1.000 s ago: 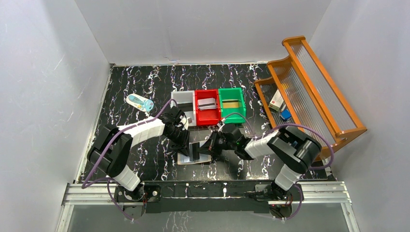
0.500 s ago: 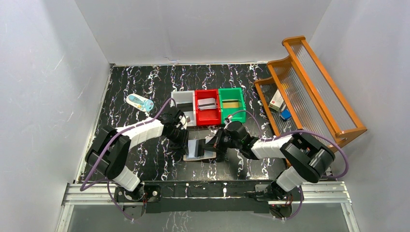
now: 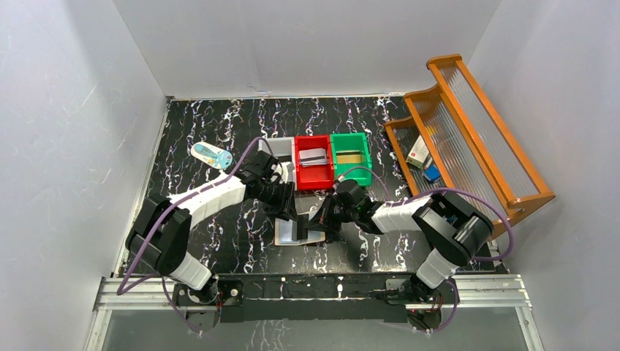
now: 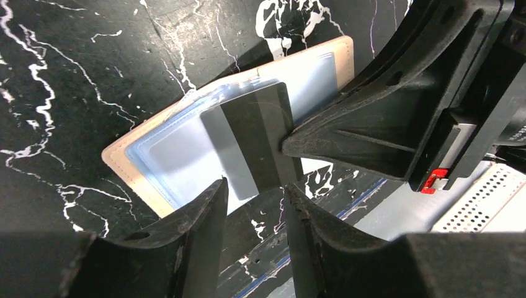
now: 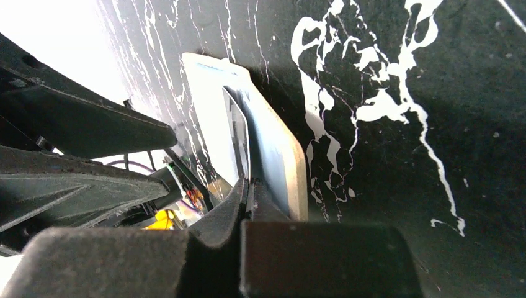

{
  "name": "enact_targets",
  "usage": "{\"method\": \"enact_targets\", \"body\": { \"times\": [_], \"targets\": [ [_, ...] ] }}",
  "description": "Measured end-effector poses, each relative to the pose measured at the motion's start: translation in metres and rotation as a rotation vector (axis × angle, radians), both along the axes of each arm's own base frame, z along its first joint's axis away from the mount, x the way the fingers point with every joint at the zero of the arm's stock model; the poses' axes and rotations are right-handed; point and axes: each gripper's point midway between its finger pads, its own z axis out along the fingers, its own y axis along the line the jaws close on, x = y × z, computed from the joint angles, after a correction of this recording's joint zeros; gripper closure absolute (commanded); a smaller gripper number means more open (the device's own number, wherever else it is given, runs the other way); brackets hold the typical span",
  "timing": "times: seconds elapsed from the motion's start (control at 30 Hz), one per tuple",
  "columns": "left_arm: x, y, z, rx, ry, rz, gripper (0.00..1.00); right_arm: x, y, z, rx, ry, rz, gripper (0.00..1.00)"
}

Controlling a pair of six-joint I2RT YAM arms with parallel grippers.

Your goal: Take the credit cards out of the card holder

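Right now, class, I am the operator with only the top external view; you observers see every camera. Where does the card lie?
Observer: Left wrist shows a dark card slanted across the open card holder, one end past its edge.
Operator: And the left fingers?
Observer: The left fingers stand apart, that end showing between them.
Operator: The right?
Observer: The right fingers are closed together, tips against the card's side edge.

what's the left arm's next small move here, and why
Probably close the left gripper on the dark plastic card: it juts from the open beige leather card holder, in line with the open jaws, while the shut right gripper pinches the card's side edge.
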Motion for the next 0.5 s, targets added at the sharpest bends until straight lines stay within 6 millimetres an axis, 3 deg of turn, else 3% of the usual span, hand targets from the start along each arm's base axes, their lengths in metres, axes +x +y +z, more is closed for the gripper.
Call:
{"method": "enact_targets", "body": {
  "times": [0.13,0.27,0.5],
  "targets": [
    [-0.001,-0.004,-0.008,-0.01,0.025,-0.017,0.69,0.0,0.001,0.0,-0.006,0.001,0.008,0.97],
    [-0.018,0.005,-0.034,0.036,0.117,-0.02,0.72,0.002,0.001,0.0,-0.021,-0.009,0.015,0.92],
    [-0.021,0.007,-0.036,0.046,0.119,-0.02,0.78,0.002,-0.002,0.0,-0.042,-0.025,0.022,0.84]
  ]
}}
